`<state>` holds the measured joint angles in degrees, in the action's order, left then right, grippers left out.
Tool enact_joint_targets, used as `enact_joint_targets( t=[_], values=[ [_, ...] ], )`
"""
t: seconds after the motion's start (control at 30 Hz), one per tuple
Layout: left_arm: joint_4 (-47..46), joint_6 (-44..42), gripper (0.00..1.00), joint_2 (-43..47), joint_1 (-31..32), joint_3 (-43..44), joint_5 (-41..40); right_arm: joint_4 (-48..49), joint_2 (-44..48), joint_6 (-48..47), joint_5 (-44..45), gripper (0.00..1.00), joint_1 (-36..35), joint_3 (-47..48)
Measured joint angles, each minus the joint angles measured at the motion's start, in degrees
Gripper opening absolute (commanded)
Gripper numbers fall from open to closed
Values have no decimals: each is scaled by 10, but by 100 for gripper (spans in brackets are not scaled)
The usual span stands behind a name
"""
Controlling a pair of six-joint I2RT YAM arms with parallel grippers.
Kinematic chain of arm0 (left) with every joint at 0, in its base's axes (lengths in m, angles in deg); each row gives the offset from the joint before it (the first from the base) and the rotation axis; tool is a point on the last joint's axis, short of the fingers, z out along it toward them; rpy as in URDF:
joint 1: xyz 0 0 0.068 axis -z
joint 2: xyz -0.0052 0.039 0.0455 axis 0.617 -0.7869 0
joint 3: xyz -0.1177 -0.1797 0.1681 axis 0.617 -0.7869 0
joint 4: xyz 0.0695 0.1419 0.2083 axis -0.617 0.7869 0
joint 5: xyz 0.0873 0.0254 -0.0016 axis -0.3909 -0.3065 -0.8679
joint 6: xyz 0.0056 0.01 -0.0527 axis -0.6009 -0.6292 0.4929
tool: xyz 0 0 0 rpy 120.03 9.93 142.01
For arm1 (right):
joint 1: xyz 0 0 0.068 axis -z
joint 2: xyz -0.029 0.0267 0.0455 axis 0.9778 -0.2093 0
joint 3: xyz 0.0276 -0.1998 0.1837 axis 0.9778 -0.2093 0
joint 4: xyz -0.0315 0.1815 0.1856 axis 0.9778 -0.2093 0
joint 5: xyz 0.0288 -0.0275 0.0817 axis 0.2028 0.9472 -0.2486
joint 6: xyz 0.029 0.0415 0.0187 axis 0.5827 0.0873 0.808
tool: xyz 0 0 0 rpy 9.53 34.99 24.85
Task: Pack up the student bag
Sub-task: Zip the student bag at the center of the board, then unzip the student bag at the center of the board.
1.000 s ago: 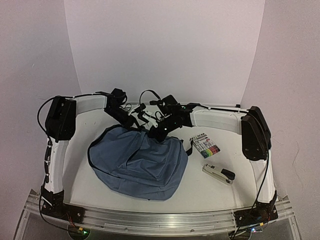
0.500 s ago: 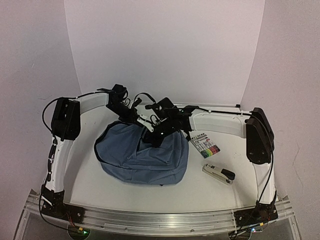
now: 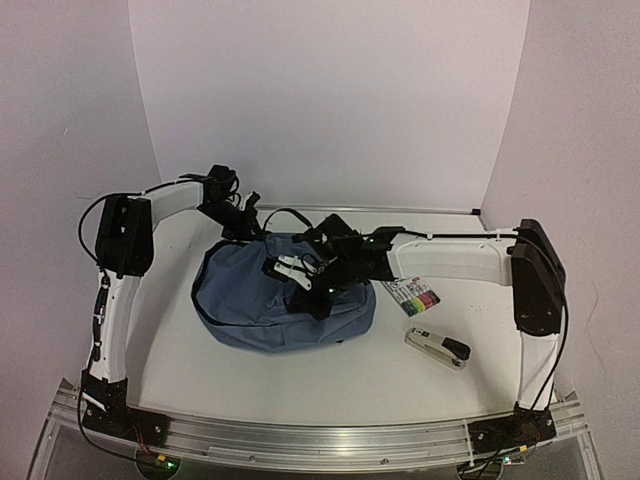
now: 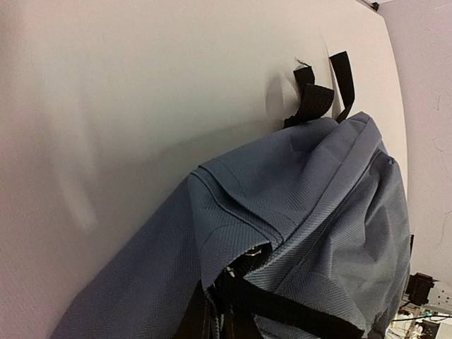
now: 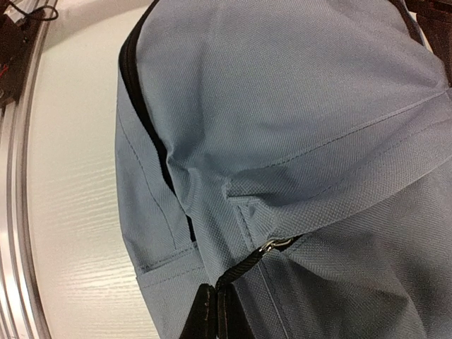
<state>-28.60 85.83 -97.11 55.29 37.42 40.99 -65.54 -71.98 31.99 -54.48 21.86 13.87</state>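
From above, the backpack (image 3: 250,300) lay slumped on the white desk (image 3: 400,395), left of the middle, between my two arms. My left fingers (image 3: 250,232) were at its far left edge. My right fingers (image 3: 316,296) were down on its top, a little right of its middle. From up there I could not tell how either pair stood. Just beside the backpack on the right lay a pack of coloured markers (image 3: 412,293). A stapler (image 3: 437,347) lay nearer the front edge, apart from both.

At my left wrist, my left fingers (image 4: 217,319) were pressed together at the bottom of the picture, pinching a fold of blue cloth on the backpack (image 4: 332,212) where a black strap (image 4: 289,311) crossed it. The cloth rose from the desk (image 4: 141,106) toward my grip. At the far end, two black strap ends (image 4: 316,99) stuck out onto the desk.

At my right wrist, my right fingers (image 5: 215,314) were closed tight on the black zipper pull (image 5: 240,270), which led up to a small metal slider (image 5: 275,245). The backpack (image 5: 282,106) filled most of that view, with a black band (image 5: 138,92) along its left side. The desk (image 5: 78,176) showed beyond the band.
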Motion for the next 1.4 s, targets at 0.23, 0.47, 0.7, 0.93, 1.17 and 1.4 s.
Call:
enact_joint_targets(
  t=[0.23, 0.47, 0.7, 0.93, 1.17, 1.4],
  values=[
    [22, 16, 7, -1, 0, 4, 18, 11, 47, -50, 12, 0, 0, -56],
    [9, 26, 74, -1, -6, 4, 10, -36, 50, -42, -11, 41, -3, -51],
    [10, 25, 100, 52, -24, -21, -57, -85, 52, 24, -54, 62, 21, 4],
    [40, 52, 100, 224, 0, -108, -131, -80, 80, 97, -52, 76, 114, 20],
    [74, 101, 100, 290, 138, -173, -232, -74, 80, 137, -32, 92, 132, 9],
    [132, 154, 97, 261, 216, -193, -296, -64, 80, 167, -20, 92, 148, 7]
  ],
)
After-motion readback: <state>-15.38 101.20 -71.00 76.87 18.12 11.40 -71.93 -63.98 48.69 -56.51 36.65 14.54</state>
